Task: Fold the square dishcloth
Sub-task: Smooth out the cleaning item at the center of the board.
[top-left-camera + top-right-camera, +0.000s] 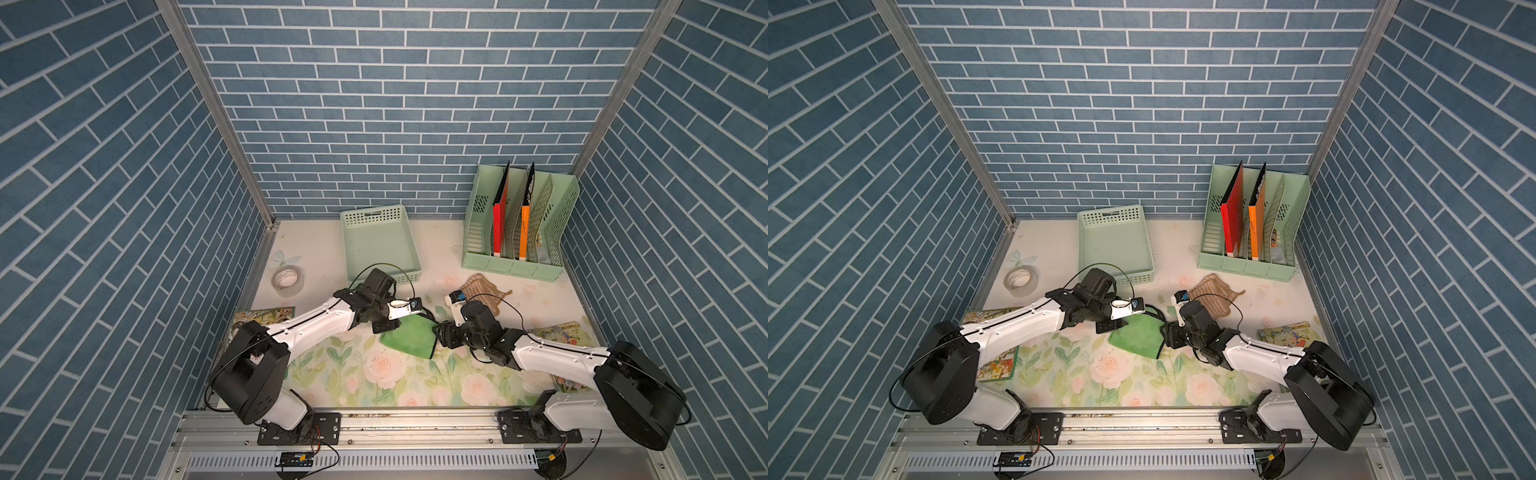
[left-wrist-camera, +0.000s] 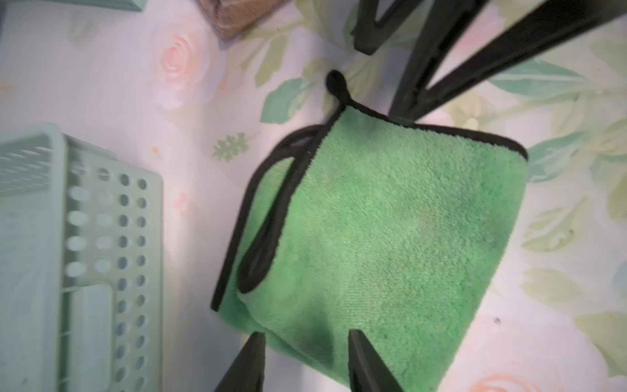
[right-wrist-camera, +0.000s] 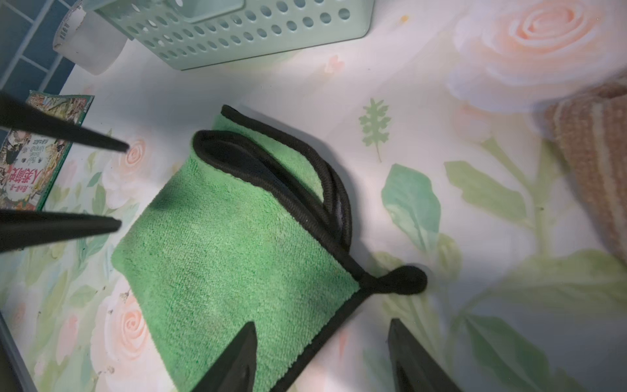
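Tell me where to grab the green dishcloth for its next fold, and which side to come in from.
Pinch the corner of the green dishcloth beside its black loop, coming in from the side of the right gripper. The black-hemmed edges meet there, so one pinch probably catches every layer. The layers gape along the hem facing the basket; the other sides look like closed folds.

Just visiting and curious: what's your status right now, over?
Left gripper open, right gripper open. Green dishcloth folded over, unheld. Basket and striped cloth nearby, not touching.
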Motion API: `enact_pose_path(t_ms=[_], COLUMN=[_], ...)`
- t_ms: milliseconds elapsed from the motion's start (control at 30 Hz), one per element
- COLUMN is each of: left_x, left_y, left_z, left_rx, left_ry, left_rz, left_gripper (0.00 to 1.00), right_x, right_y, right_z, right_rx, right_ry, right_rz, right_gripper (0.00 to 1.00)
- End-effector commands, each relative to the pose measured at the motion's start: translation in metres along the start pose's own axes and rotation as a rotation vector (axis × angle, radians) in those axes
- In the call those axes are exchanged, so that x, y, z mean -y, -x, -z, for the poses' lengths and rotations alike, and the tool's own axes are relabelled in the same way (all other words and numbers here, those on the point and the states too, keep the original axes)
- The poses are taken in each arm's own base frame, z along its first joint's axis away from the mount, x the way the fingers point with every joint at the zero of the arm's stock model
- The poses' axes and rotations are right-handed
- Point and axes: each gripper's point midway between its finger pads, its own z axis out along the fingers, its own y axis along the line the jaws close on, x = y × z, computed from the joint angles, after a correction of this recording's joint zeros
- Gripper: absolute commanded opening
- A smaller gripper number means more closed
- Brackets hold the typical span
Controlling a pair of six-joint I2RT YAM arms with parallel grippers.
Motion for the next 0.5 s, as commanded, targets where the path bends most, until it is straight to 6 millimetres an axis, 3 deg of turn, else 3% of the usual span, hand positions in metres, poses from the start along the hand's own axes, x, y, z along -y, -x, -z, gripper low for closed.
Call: enact_pose_path(t_ms=[0,200,467], left_x=[0.003,-0.012,-0.004], left_y=[0.001,-0.017,-0.054], left_z=[-0.012,-0.028,-0.033], left_rx=[0.050,0.018,-0.070], left_ry=[-0.007,0.064,0.071], left_rz=[-0.014,0.016,0.027], left_gripper=[0.36,0.29,0.30], right_x=[-0.017,-0.023,-0.024], right_y=[0.009,0.015,0.042], right_z=[-0.011,-0.041,-0.048], right_rx=[0.005,-0.045,-0.019], right_ry=[0.085,0.095,0.048], right_rz=[-0.074,-0.070,-0.033], right_gripper=[0.54,0.40,0.31])
